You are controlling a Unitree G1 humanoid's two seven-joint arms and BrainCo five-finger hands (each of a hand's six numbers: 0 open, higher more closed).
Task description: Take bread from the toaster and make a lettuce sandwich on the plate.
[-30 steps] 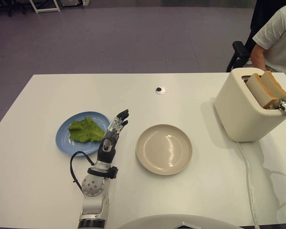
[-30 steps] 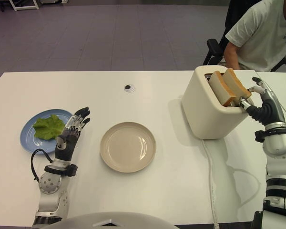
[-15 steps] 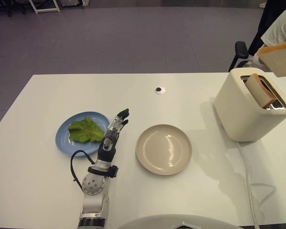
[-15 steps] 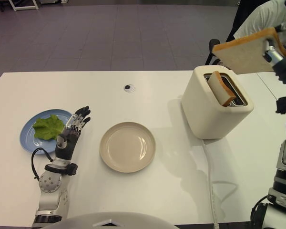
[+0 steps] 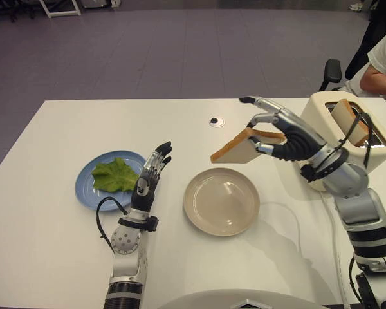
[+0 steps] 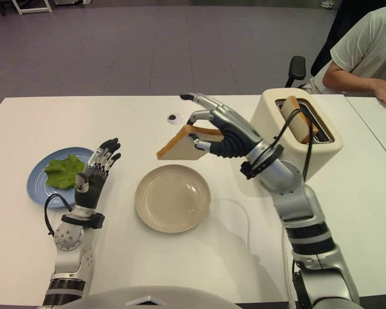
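Right hand [image 5: 289, 135] is gripping a bread slice [image 5: 241, 149], having carried it from toaster [image 6: 327, 156] to over the plate's [image 5: 221, 201] far rim; placing comes next. Left hand [image 5: 148, 183] is idling open, empty.

Broad white rectangular table [image 5: 51, 129], grey-purple tiled carpet floor [image 5: 180, 51] beyond its far edge, black chair armrest [image 5: 332, 67] past its far right corner, possibly a white metal frame [image 5: 63, 14] beyond its far left.

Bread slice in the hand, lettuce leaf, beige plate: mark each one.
bread slice [image 5: 240, 149], left eye view, its pale flat face
lettuce leaf [image 5: 116, 174], left eye view, leaf centre
beige plate [image 6: 172, 197], right eye view, bare middle
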